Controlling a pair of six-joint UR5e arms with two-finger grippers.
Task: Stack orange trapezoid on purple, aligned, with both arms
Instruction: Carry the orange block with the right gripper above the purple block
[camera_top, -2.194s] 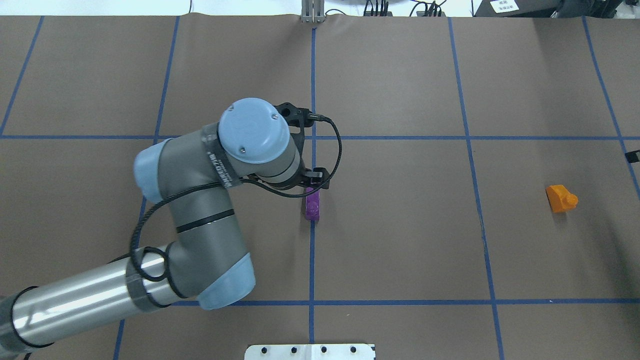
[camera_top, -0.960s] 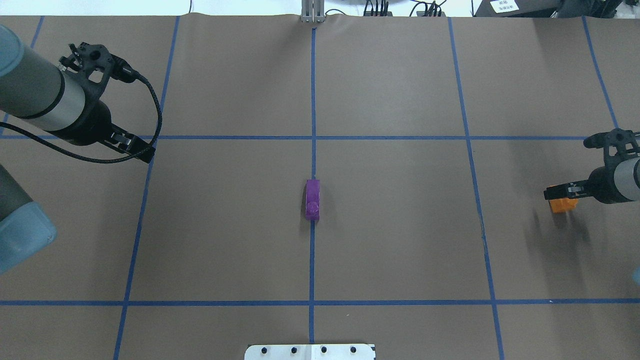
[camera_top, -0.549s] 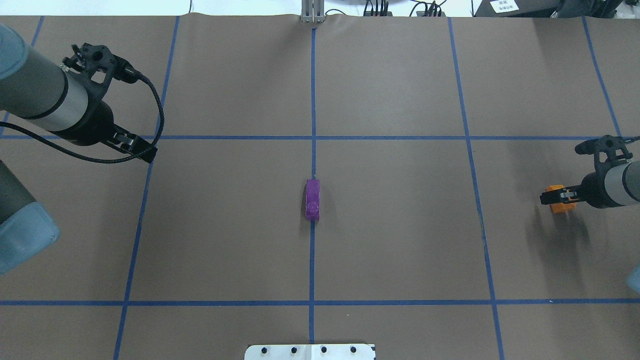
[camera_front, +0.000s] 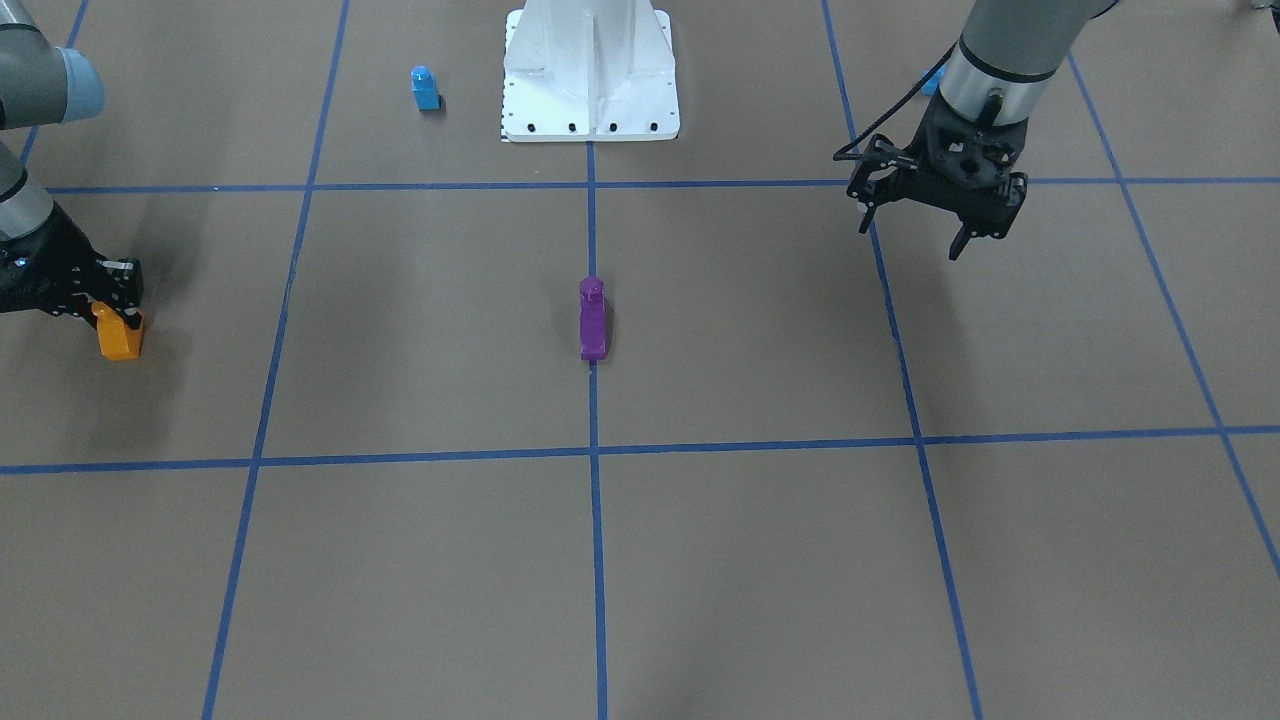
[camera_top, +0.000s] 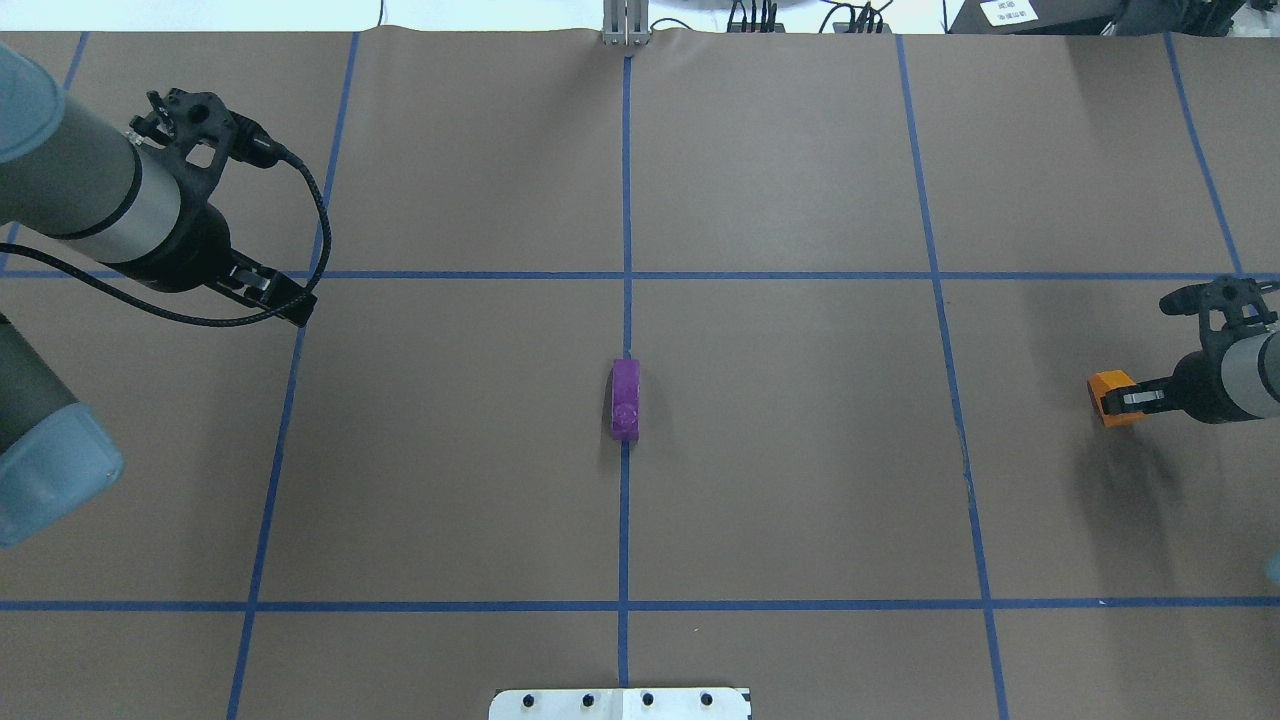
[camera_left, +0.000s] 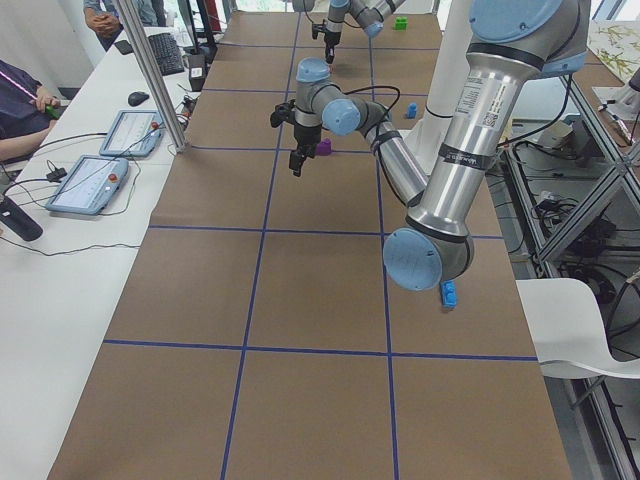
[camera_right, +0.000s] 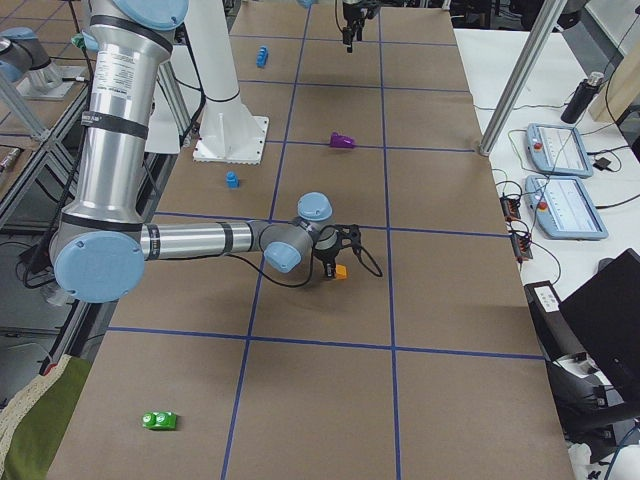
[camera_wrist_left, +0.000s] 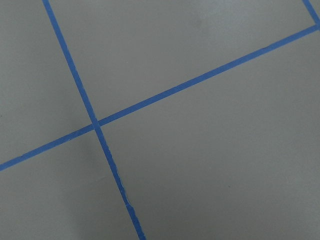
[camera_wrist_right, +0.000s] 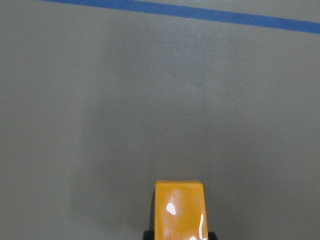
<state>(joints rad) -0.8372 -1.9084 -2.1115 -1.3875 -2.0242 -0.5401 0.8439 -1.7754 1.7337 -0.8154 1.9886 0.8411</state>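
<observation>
The orange trapezoid (camera_top: 1108, 392) sits on the table at the far right, seen at the left in the front view (camera_front: 119, 337). My right gripper (camera_top: 1128, 399) is down over it. In the right wrist view its black jaws stand at both sides of the block (camera_wrist_right: 180, 210), and it is still closing on it. The purple block (camera_top: 625, 400) stands alone on the centre blue line (camera_front: 592, 320). My left gripper (camera_top: 278, 296) hangs open and empty above the table far to the left of the purple block (camera_front: 912, 240).
The white base pedestal (camera_front: 590, 70) stands at the robot's side of the table. A small blue block (camera_front: 425, 88) sits beside it. A blue brick (camera_left: 449, 293) lies under the left arm's elbow. A green block (camera_right: 160, 420) lies far off.
My left arm drew back from the purple block to the far left and left it standing. My right arm came in and lowered its gripper onto the orange trapezoid.
</observation>
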